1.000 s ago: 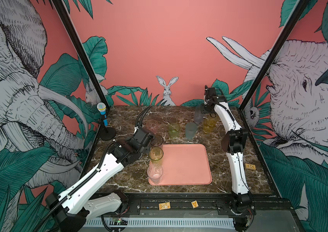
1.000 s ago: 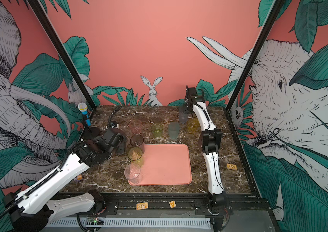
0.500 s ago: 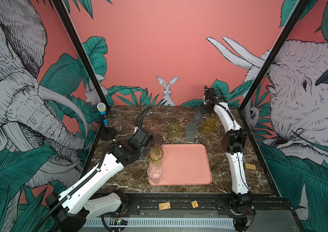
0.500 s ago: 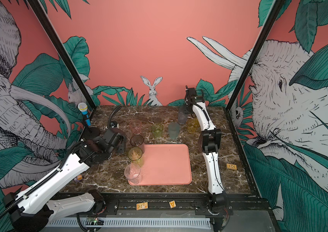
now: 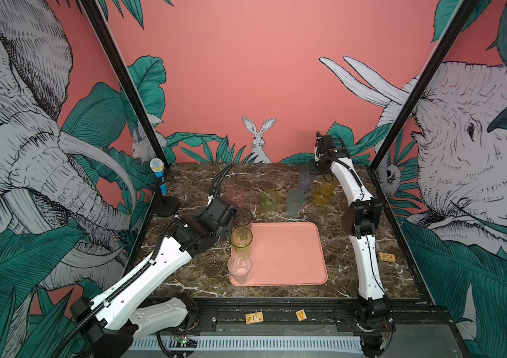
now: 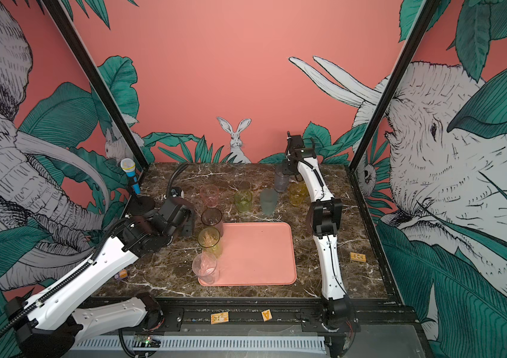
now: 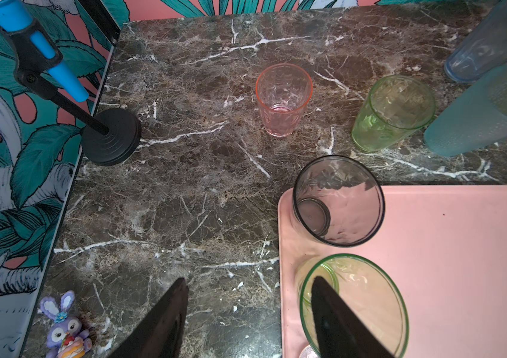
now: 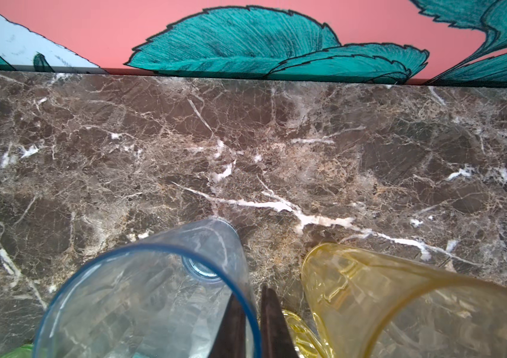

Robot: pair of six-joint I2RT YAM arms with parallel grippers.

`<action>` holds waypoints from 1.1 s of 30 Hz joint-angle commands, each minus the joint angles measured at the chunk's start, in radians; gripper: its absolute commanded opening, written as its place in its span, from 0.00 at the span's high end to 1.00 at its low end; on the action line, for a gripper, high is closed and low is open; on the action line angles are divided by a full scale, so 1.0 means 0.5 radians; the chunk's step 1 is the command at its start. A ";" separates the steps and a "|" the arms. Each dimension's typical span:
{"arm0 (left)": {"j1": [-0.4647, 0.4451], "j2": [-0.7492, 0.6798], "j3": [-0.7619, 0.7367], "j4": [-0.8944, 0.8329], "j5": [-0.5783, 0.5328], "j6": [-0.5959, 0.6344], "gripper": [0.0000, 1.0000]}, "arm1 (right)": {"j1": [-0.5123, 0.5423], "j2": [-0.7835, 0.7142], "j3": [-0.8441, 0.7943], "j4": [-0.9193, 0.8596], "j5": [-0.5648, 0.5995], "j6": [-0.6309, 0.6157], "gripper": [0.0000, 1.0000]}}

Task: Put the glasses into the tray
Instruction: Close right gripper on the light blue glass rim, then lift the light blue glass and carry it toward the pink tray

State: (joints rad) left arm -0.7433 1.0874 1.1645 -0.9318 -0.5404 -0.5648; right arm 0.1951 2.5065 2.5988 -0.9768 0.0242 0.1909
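1. The step in hand, as we read it, is glass number four. The right pincer (image 8: 250, 294) is clamped on the rim of the lilac-blue glass (image 8: 153, 297) at the back of the worktop (image 5: 277, 176), one finger inside and one outside. The glass looks to be standing on the marble
2. The left pincer (image 7: 249, 279) has its fingers apart and holds nothing. It hangs over the left edge of the tray (image 5: 286, 254), just beside the tall green glass (image 5: 241, 240)
3. Next move, our guess: lift straight up so it clears the amber glass (image 5: 323, 192) right beside it and the teal-grey glass (image 5: 295, 201) in front, then bring it forward to bare tray. A rim pinch on a tall tumbler can swing, so slow is the call
4. In the tray we count three glasses, in a row along its left side: the smoky grey glass (image 5: 242, 218), the tall green glass and the clear glass (image 5: 239, 268)
5. On the worktop there are five we're sure of: the pink glass (image 5: 235, 193), the short green glass (image 5: 269, 201), teal-grey, lilac-blue and amber. The amber patch might be two overlapping, and we can't tell
6. Extras: one tray, one toy microphone (image 5: 157, 173), one purple bunny figure (image 7: 63, 325) and three wooden tiles (image 5: 387, 256), with one tile on the worktop and two on the front rail
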 commanded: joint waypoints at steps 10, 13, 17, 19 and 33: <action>0.013 -0.067 0.003 -0.026 0.004 -0.035 0.35 | -0.012 -0.292 0.032 -0.099 0.071 0.028 1.00; 0.011 -0.097 -0.006 -0.036 0.006 -0.040 0.35 | -0.012 -0.382 0.036 -0.129 0.066 0.050 1.00; 0.011 -0.147 -0.001 -0.062 0.008 -0.021 0.35 | -0.012 -0.494 0.036 -0.177 0.028 0.080 1.00; 0.011 -0.162 0.013 -0.084 0.001 -0.012 0.35 | -0.010 -0.543 0.039 -0.211 0.003 0.087 1.00; 0.011 -0.349 -0.039 -0.170 0.048 -0.106 0.34 | 0.134 -0.884 -0.045 -0.577 0.005 0.131 1.00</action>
State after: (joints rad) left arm -0.7433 0.9352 1.1622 -0.9794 -0.5140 -0.5865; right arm 0.2317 2.1342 2.5900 -1.2175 0.0223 0.2447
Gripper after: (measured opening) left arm 0.659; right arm 0.084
